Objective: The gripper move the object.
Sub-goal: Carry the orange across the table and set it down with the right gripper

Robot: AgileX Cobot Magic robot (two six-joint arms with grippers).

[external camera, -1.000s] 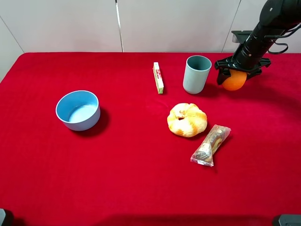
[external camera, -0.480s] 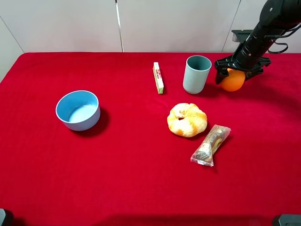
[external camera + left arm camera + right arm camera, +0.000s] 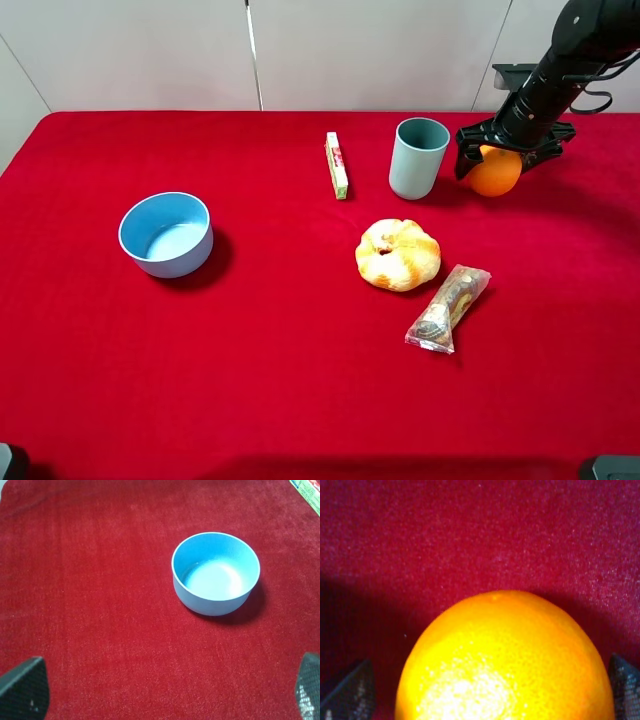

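Edges and fine print I could not resolve

The object [image 3: 505, 655] ran off the right wrist frame; only fingertip corners of the right gripper [image 3: 485, 695] showed, so I couldn't judge contact. Print on the long box [image 3: 337, 165] was too small.

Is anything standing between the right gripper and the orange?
Nothing visible does. The orange sits on the red cloth, directly between the open fingers of the right gripper. The grey-blue cup stands beside the orange, apart from it, not between them.
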